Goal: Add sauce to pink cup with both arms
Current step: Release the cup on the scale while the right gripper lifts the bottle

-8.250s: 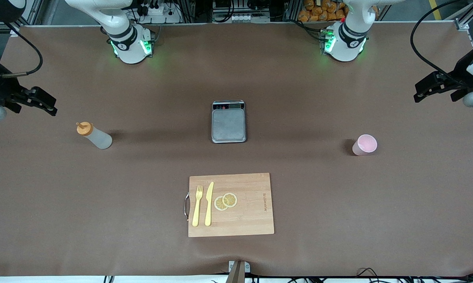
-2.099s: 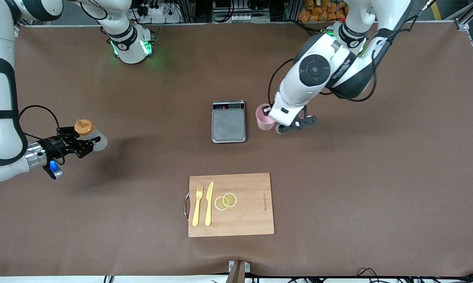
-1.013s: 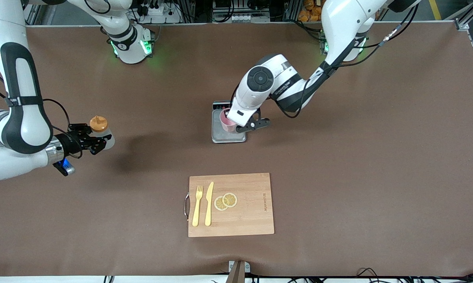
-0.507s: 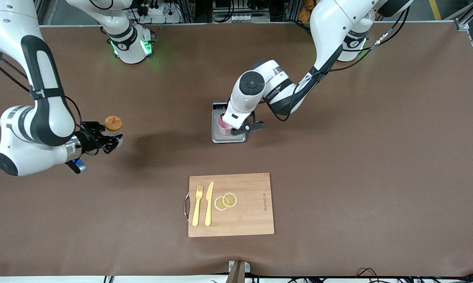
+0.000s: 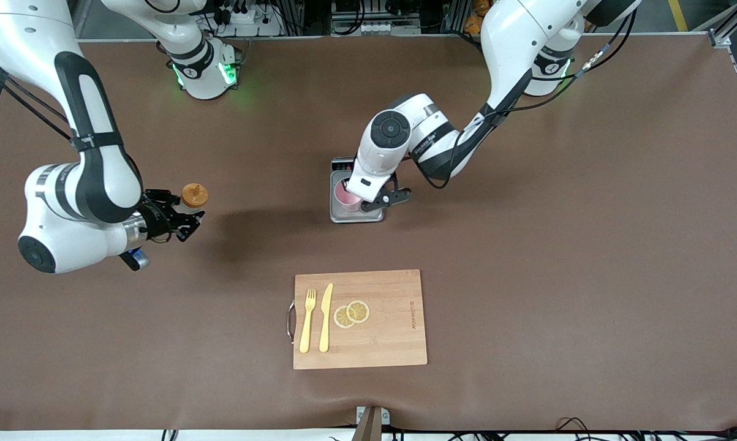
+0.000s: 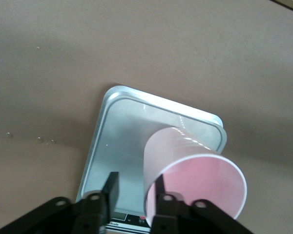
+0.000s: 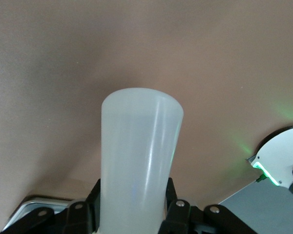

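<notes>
Grey scale (image 5: 356, 211) mid-table, wooden cutting board (image 5: 393, 343) nearer camera, yellow fork (image 5: 307, 321), knife (image 5: 326, 317), lemon slices (image 5: 351, 313)

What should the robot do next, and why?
Probably the left gripper should lift clear of the cup: the cup stands on the scale, and one finger is inside its rim, the other outside. The right gripper already holds the bottle and needs room to pour.

White arms (image 5: 86, 122), black joints, green-lit bases (image 5: 206, 73).
</notes>
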### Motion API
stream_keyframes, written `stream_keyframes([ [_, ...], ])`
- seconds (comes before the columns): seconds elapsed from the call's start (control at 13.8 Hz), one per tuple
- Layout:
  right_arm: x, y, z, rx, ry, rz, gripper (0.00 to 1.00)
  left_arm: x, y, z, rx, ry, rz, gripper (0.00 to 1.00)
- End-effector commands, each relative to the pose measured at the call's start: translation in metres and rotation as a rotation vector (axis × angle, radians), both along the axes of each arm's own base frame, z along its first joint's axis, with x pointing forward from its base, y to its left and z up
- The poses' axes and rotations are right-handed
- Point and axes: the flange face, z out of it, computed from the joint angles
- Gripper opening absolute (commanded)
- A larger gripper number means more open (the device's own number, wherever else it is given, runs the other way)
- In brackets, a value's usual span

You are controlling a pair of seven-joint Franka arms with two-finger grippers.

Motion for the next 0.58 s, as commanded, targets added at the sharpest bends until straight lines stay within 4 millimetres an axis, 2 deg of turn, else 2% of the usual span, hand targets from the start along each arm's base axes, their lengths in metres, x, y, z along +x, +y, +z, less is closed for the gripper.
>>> stream_keyframes([
  [0.0, -0.009, 0.03, 0.012, -0.083, -0.015, -0.017, 0.51, 0.003, 0.007, 0.032, 0.053, -0.028, 0.008, 1.0],
  [0.29, -0.011, 0.08, 0.013, -0.159, -0.027, -0.059, 0.51, 0.019, 0.044, 0.109, 0.114, -0.068, 0.033, 1.0],
  [0.51, -0.012, 0.107, 0.013, -0.214, -0.042, -0.079, 0.51, 0.036, 0.085, 0.168, 0.137, -0.118, 0.082, 1.0],
])
